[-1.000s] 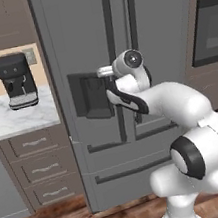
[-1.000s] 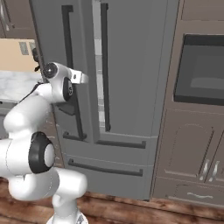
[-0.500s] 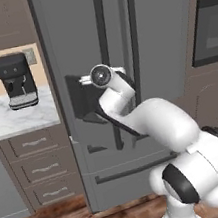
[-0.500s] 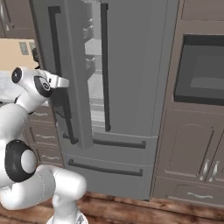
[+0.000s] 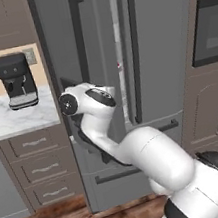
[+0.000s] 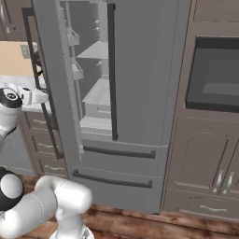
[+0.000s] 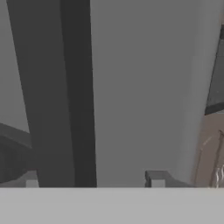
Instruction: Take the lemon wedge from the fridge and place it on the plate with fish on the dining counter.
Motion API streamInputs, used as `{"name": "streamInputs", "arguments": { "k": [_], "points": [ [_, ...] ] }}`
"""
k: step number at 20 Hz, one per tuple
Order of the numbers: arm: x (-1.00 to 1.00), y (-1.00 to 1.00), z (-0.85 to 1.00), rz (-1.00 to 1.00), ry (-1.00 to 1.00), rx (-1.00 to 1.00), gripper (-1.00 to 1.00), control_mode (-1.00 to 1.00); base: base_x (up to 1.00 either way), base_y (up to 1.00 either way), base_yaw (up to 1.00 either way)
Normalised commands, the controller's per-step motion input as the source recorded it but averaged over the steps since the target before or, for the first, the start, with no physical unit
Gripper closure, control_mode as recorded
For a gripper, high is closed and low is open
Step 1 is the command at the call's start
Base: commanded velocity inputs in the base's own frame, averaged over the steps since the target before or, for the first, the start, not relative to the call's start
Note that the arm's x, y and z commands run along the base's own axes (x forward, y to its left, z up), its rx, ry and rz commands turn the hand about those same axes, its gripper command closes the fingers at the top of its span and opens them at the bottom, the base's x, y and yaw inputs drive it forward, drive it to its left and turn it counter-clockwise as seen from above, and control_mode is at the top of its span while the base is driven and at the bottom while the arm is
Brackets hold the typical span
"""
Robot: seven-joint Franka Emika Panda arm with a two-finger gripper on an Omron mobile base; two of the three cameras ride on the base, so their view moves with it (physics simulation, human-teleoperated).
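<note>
pincer (image 7: 91,180): in the hand view two small dark tips rise at the bottom, well apart, with the fridge's dark bar handle running up just inside the left one; nothing is pinched between them; jaws stand wide, holding nothing
pincer's place: close up against the grey face of the left door, the handle (image 7: 78,96) running up the view as a dark upright strip; whether either tip touches it i cannot tell
arm: in the left base view the white arm rises from the lower right and bends over to the left, its round wrist end against the edge of the swung-out left door (image 5: 93,53); in the right base view the wrist sits at the far left edge, beside that door's handle
fridge (image 6: 140,93): tall and grey; left door swung partly open, right door shut; pale shelves (image 6: 95,95) and door bins show through the gap in the right base view; lower drawers shut
lemon wedge: cannot make it out on the shelves from here; too small or hidden
coffee machine (image 5: 15,80): dark, standing on the short marble worktop (image 5: 11,118) left of the fridge, well apart from the arm
wall oven (image 6: 215,74): dark-fronted, set in brown cabinets right of the fridge
floor (image 6: 163,226): reddish wood planks
</note>
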Motion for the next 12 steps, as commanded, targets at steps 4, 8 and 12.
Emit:
{"name": "streamInputs", "arguments": {
  "k": [4,8,12],
  "points": [
    [-1.00,-0.10,0.23,-0.05,-0.20,0.00,-1.00,-1.00,0.00,0.00,0.00],
    [-1.00,-0.61,0.48,-0.03,-0.13,0.02,-1.00,-1.00,0.00,0.00,0.00],
    [-1.00,-0.68,0.71,-0.08,-0.03,0.09,-1.00,-1.00,0.00,0.00,0.00]
  ]
}}
